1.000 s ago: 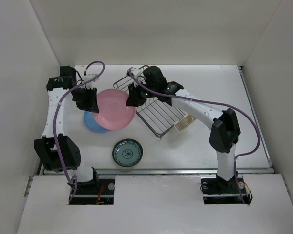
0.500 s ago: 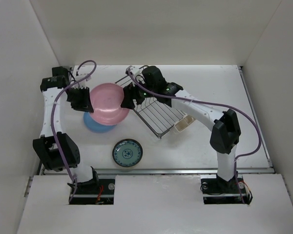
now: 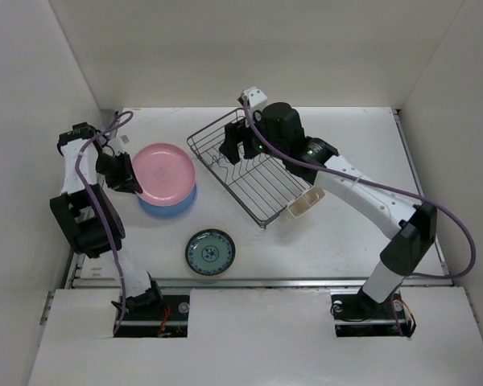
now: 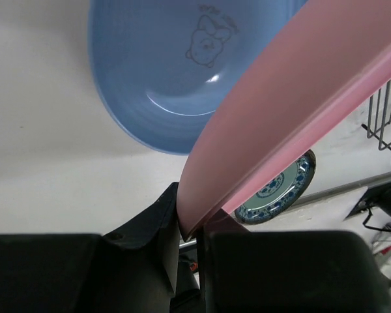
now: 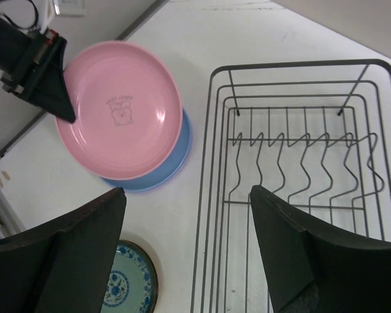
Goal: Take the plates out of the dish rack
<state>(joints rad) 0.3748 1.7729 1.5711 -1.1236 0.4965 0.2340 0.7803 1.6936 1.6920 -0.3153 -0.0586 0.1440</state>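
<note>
We identify the pink plate [image 5: 120,107] as plain glossy pink, with a small bear outline printed at its centre in a darker pink. The blue plate [image 4: 163,72] is a uniform light blue and carries a similar bear outline in a thin dark line. The small plate [image 3: 210,252] has a pale teal face, a darker blue-green ornamental pattern and a dark rim. The dish rack [image 5: 300,64] is black wire throughout. The cup [image 3: 303,203] at its end is cream. The table [image 3: 346,145] and the walls [image 3: 225,48] are white. The left arm [image 3: 71,170] and the right arm [image 3: 362,197] are white with black joints, and the cables [image 3: 386,190] are purple.
</note>
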